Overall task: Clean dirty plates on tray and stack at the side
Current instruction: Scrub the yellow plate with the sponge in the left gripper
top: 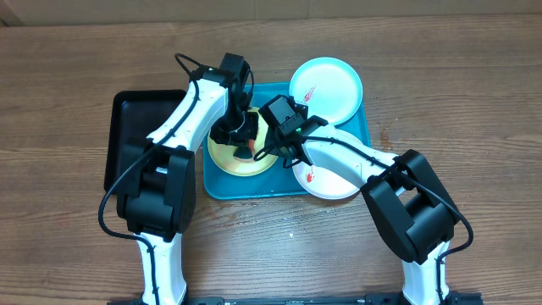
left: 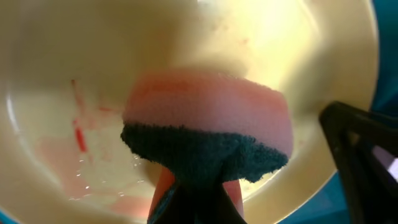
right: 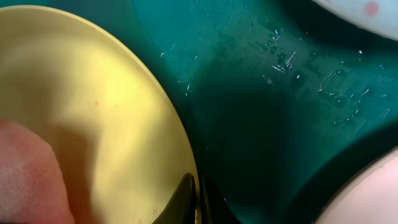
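A yellow plate [top: 227,156] lies on the blue tray [top: 241,186], smeared with red in the left wrist view [left: 74,130]. My left gripper [top: 243,146] is shut on a pink sponge with a dark scouring side [left: 205,121] and presses it on the yellow plate. My right gripper [top: 273,150] is shut on the yellow plate's right rim [right: 180,155]. A light blue plate [top: 326,85] with a red smear sits at the tray's back right. A white plate [top: 330,176] with a red smear sits at the front right.
A black tray [top: 127,135] lies left of the blue tray. Water drops lie on the blue tray floor [right: 280,68]. Bare wooden table [top: 474,102] surrounds both trays.
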